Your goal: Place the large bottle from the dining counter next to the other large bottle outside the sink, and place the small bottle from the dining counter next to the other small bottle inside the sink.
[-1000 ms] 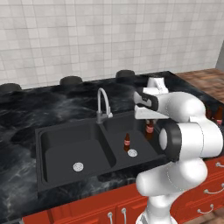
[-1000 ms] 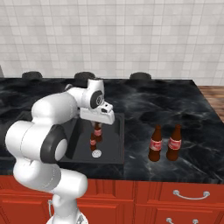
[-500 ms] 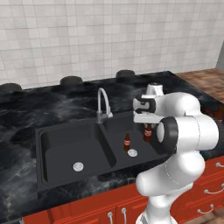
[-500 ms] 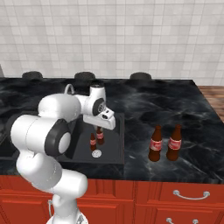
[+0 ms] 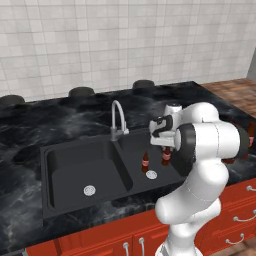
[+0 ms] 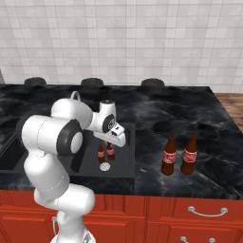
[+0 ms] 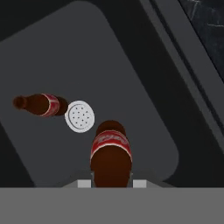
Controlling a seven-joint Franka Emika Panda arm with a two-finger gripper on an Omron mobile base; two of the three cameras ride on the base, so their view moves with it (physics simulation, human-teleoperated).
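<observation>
Gripper (image 7: 111, 183) sat clamped on a small brown glass bottle with a red label (image 7: 111, 155), its two light grey fingers pressed against the bottle's sides near the bottom edge of the hand view. Directly beneath the gripper lay the dark floor of the black rectangular double-basin sink (image 5: 65, 165), in the basin on the tap's right. Just ahead of the held bottle was a round silver drain (image 7: 79, 115), and beyond that drain, a little to the gripper's left, stood a second small brown bottle with a red label (image 7: 41, 104), upright and apart from the held one. From the left base view the two small bottles (image 5: 166, 156) (image 5: 145, 162) appeared side by side below the hand. A curved silver gooseneck tap (image 5: 118, 119) rose behind the gripper's basin. Well off to the gripper's right, on the black marble-look counter (image 6: 209, 137) outside the sink, two large brown bottles with red labels (image 6: 168, 156) (image 6: 189, 155) stood close together.
</observation>
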